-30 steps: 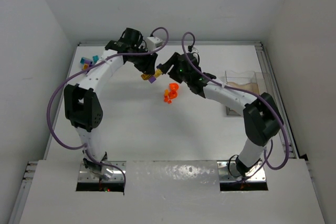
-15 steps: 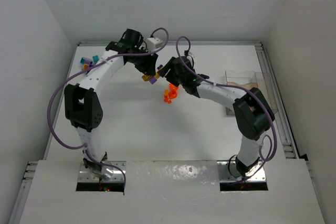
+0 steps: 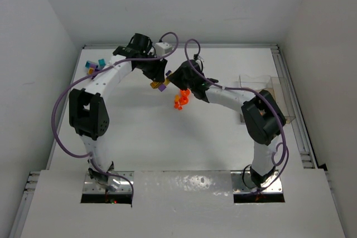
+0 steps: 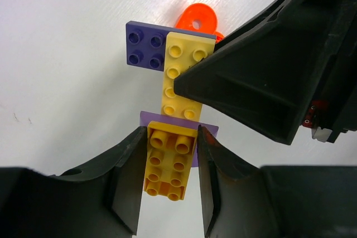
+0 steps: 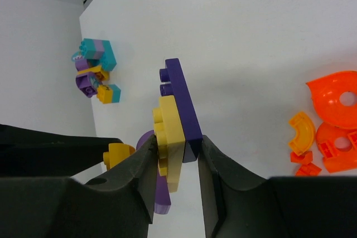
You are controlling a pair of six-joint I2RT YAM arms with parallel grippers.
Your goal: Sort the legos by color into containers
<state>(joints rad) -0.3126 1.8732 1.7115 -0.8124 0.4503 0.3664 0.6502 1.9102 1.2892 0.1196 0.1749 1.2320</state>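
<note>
A joined stack of legos hangs between both grippers over the table's far middle (image 3: pixel 160 85). My left gripper (image 4: pixel 169 165) is shut on a deep yellow brick (image 4: pixel 166 163) at one end of the stack. A pale purple plate (image 4: pixel 207 129), a long light yellow brick (image 4: pixel 179 79) and a dark purple plate (image 4: pixel 144 44) continue from it. My right gripper (image 5: pixel 175 157) is shut on the light yellow brick (image 5: pixel 169 137) and the dark purple plate (image 5: pixel 181 101) from the side. Loose orange legos (image 3: pixel 180 100) lie just below the stack. The clear containers (image 3: pixel 268 85) stand at the right.
A clump of teal, purple and yellow legos (image 3: pixel 93 66) lies at the far left by the table's edge, and it also shows in the right wrist view (image 5: pixel 95 71). Orange curved pieces (image 5: pixel 329 132) lie on the near side of my right gripper. Both arms arch over the table's far half.
My right arm has swung left, bringing its gripper up against the lego stack held by the left gripper. The left gripper and stack have barely moved.
</note>
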